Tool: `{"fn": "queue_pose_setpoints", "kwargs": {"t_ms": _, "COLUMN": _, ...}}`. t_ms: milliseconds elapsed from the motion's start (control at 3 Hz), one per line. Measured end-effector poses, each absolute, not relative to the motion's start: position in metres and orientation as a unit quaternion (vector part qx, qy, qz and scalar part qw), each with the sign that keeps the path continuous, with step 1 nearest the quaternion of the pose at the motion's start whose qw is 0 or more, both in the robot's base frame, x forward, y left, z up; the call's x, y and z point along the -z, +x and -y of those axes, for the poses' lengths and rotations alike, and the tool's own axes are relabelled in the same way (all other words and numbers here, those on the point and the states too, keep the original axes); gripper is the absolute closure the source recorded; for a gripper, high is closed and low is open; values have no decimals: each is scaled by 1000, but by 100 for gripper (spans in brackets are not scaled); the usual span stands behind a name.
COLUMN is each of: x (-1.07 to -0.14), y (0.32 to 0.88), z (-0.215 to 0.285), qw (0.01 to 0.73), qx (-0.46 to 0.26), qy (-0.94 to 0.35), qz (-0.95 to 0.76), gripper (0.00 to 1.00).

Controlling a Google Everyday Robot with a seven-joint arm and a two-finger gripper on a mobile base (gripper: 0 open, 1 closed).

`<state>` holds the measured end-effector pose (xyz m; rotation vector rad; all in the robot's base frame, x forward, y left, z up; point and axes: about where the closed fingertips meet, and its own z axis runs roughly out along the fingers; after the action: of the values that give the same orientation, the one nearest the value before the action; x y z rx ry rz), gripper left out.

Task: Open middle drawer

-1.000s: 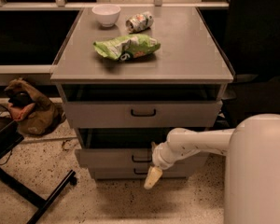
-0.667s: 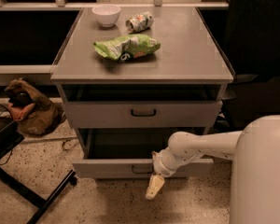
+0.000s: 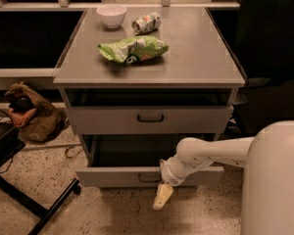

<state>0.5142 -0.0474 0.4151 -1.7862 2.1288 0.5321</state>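
Observation:
The grey cabinet (image 3: 196, 67) shows two drawer fronts. The upper drawer (image 3: 112, 119) with a dark loop handle is nearly flush. Below it, the middle drawer (image 3: 108, 176) is pulled well out toward me, with its dark inside showing. Its small dark handle (image 3: 149, 178) sits at the centre of the front. My gripper (image 3: 162, 196) hangs just below and right of that handle, in front of the drawer's lower edge, pointing down at the floor. My white arm (image 3: 210, 153) reaches in from the right. Anything under the pulled-out drawer is hidden.
On the cabinet top lie a white bowl (image 3: 111, 14), a crushed can (image 3: 147, 22) and a green snack bag (image 3: 133, 49). A brown bag (image 3: 32, 114) lies on the floor at left. A black stand's legs (image 3: 24, 199) cross the lower left. My white body (image 3: 277, 180) fills the lower right.
The middle drawer has slid out toward me from partly open to well open. My gripper and arm have moved back with it.

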Motion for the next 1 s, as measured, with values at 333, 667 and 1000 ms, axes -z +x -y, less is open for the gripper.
{"fn": "queue_pose_setpoints", "kwargs": {"t_ms": 333, "x": -413, "y": 502, "z": 52, "qw": 146, "qx": -193, "qy": -621, "qz": -745, "gripper": 0}}
{"fn": "queue_pose_setpoints", "kwargs": {"t_ms": 667, "x": -417, "y": 502, "z": 52, "qw": 146, "qx": -193, "qy": -621, "qz": -746, "gripper": 0}}
{"fn": "queue_pose_setpoints", "kwargs": {"t_ms": 1000, "x": -441, "y": 477, "z": 58, "qw": 172, "qx": -194, "qy": -586, "qz": -767, "gripper": 0}}
